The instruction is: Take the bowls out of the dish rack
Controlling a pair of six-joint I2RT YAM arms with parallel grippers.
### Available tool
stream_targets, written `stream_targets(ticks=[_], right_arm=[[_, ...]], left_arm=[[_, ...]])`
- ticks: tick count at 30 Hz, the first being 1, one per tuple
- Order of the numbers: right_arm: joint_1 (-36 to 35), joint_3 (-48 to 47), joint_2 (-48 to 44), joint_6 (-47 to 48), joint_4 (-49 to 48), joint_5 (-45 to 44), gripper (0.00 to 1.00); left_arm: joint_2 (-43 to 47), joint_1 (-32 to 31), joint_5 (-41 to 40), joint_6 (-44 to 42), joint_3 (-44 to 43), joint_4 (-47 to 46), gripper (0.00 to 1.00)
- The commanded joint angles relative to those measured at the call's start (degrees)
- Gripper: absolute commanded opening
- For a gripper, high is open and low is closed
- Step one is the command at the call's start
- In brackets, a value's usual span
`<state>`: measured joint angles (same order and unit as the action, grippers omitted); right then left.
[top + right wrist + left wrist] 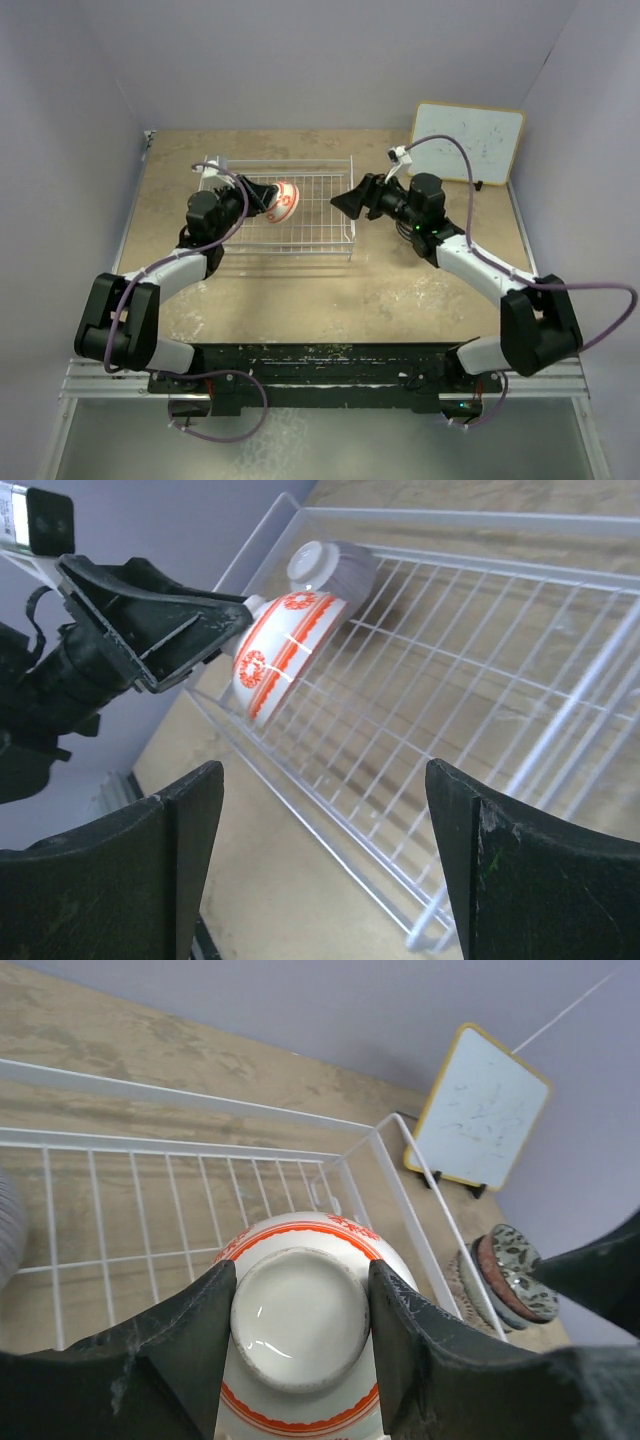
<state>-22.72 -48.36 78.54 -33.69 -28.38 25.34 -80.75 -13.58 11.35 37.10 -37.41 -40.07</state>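
Observation:
The white wire dish rack (300, 235) lies at mid-table. My left gripper (270, 197) is shut on the foot ring of an orange-and-white bowl (285, 200), holding it tipped on its side over the rack's left part. The left wrist view shows its fingers (190, 1330) clamping the bowl's base (300, 1320). A pale greyish bowl (330, 565) lies in the rack behind it. My right gripper (345, 203) is open and empty at the rack's right edge; its view shows the held bowl (280, 645) and the rack (450, 710).
A stack of patterned bowls (505, 1275) sits on the table just outside the rack's right side, hidden under my right arm in the top view. A white board with an orange frame (468, 142) stands at the back right.

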Motion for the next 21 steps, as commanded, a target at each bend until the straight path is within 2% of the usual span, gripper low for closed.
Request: stream_targets(ticks=[1,8,21], right_arm=[[-3.55,-3.17,4.60,-7.25,-13.49,3.58,0.83],[-7.55,-4.69,9.17,-8.41,-18.77,4.70,0.79],[-10.09,-4.77,12.87,-9.17,-28.48,7.44,0.75]], left_arm=[[-0.92,0.23,6.88,8.33,1.48,-18.69,0.00],[-3.92,0.23,12.01,12.49,5.62,-35.68,0.00],[-8.74,0.23,14.30,18.01,8.76,-51.70,0.00]])
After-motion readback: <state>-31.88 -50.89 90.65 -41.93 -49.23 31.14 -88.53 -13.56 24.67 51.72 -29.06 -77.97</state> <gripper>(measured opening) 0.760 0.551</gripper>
